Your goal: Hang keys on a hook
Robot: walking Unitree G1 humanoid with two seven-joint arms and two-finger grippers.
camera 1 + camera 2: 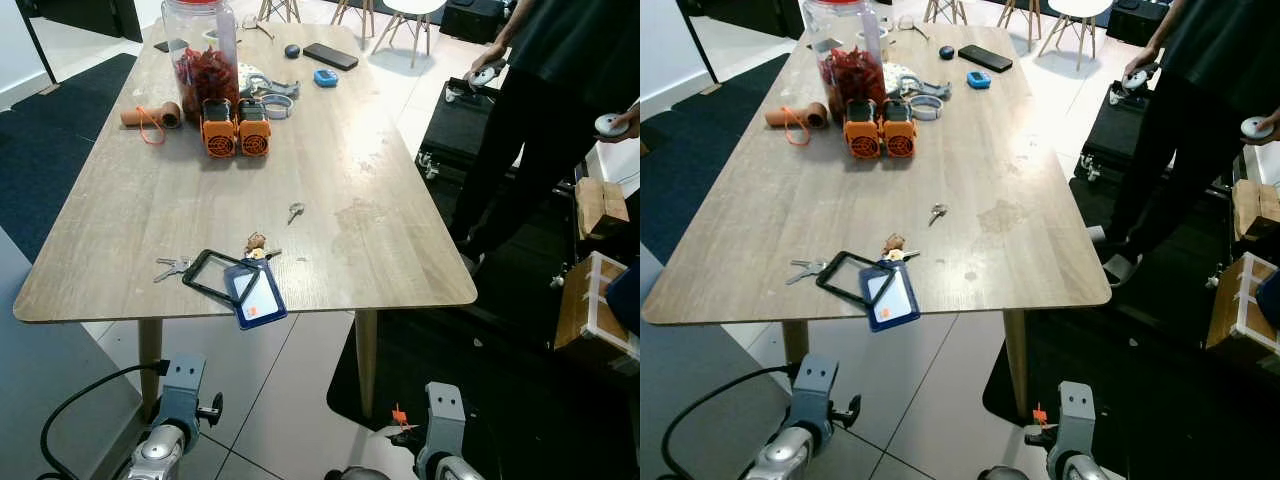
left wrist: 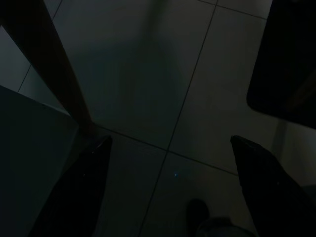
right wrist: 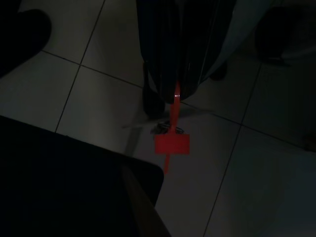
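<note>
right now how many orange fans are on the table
2: the left orange fan and the right orange fan stand side by side, touching, at the table's far left, before the big jar.

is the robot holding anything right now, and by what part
The right end effector is shut on an orange key tag, gripping its strap; the left end effector is open and holds nothing.

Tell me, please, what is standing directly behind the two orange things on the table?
Directly behind the two orange things stands a clear plastic jar holding red contents. Its base is hidden by them, so I cannot tell if they touch it.
</note>
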